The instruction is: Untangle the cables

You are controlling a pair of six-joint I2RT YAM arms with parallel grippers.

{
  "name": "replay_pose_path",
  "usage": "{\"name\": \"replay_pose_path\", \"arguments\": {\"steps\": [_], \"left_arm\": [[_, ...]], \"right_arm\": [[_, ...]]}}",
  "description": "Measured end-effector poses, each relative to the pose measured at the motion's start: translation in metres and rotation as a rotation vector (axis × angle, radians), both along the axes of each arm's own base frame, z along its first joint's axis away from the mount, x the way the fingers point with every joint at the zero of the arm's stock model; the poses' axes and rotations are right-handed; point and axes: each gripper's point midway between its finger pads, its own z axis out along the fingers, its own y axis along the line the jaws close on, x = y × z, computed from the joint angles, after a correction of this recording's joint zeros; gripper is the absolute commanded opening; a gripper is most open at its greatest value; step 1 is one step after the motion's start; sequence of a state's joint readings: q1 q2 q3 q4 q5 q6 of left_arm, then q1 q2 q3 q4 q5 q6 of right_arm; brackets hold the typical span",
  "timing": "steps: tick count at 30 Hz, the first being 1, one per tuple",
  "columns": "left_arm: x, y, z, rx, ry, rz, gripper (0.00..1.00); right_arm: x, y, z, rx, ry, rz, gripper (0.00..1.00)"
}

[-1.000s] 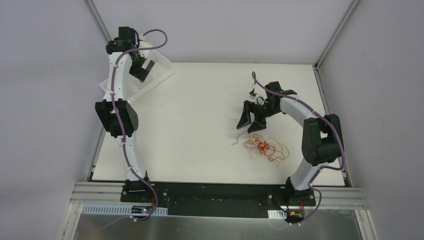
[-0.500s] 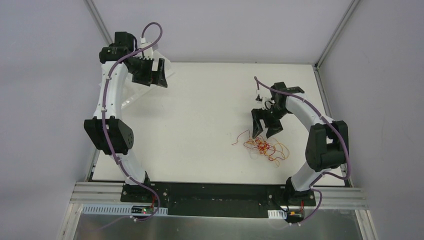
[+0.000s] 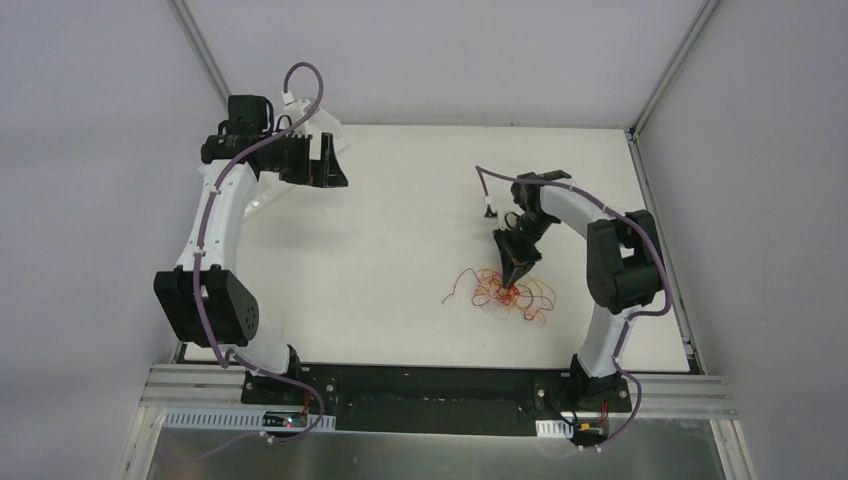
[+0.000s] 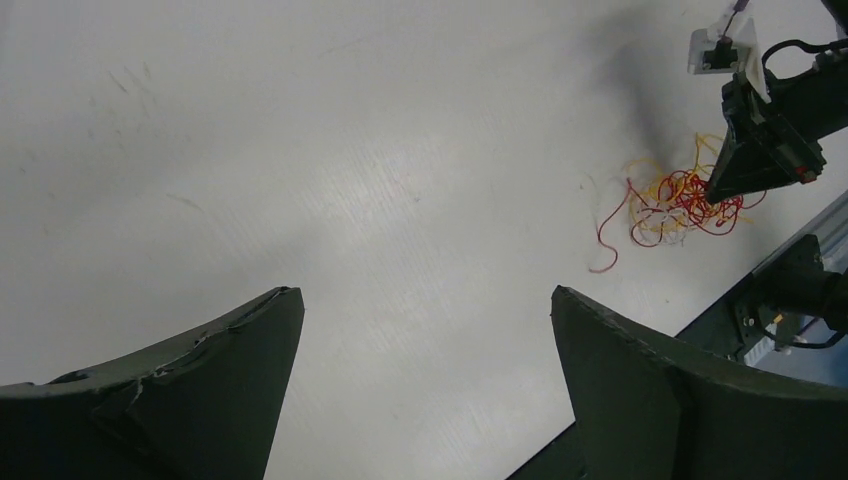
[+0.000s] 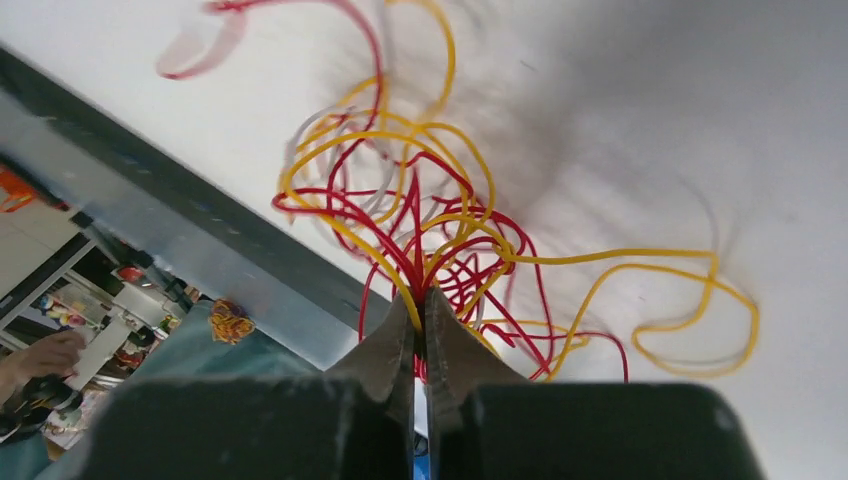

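The cables (image 3: 505,293) are a small curly tangle of thin red, orange and yellow wires on the white table (image 3: 400,260), right of centre. My right gripper (image 3: 514,281) points down into the tangle and is shut on several strands. In the right wrist view the cables (image 5: 440,235) fan out from the pinched fingertips of the right gripper (image 5: 421,296). My left gripper (image 3: 331,165) hangs open at the far left, far from the tangle. Its two fingers (image 4: 210,380) frame bare table in the left wrist view, with the cables (image 4: 675,200) small at the upper right.
A white tray (image 3: 325,128) lies at the table's far left corner, mostly behind the left arm. A black bar and metal rail (image 3: 440,385) run along the near edge. Grey walls enclose the table on three sides.
The right gripper dropped onto the tangle and shut on strands, and the tangle shifted slightly left. The left arm swung away from the tray toward the table's middle, staying open.
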State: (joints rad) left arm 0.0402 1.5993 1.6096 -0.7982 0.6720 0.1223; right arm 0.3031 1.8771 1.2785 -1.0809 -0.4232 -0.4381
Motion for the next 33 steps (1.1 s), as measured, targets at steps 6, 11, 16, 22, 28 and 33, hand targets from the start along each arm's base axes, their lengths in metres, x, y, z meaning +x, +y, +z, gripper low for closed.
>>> {"name": "replay_pose_path", "arguments": {"steps": [6,11,16,22,28,33], "left_arm": [[-0.023,-0.012,0.027,-0.035,-0.126,-0.091,0.99],[-0.06,-0.036,-0.001,-0.165,-0.042,-0.178,0.99],[-0.093,-0.06,-0.057,-0.258,0.14,-0.174,0.94],[-0.105,-0.091,-0.088,-0.343,0.305,-0.142,0.86],[-0.121,-0.164,-0.12,-0.362,0.459,-0.272,0.77],[-0.136,-0.224,-0.143,-0.359,0.553,-0.411,0.62]], "right_arm": [[0.047,0.064,0.066,0.253,-0.191,0.059,0.0],[0.036,0.096,0.102,0.351,-0.354,0.21,0.22],[0.002,0.07,0.061,0.232,-0.465,0.392,0.67],[0.008,0.028,0.052,0.161,-0.386,0.315,0.63],[0.016,0.006,0.067,0.22,-0.294,0.085,0.59],[-0.004,0.008,0.058,0.258,-0.204,0.046,0.58]]}}
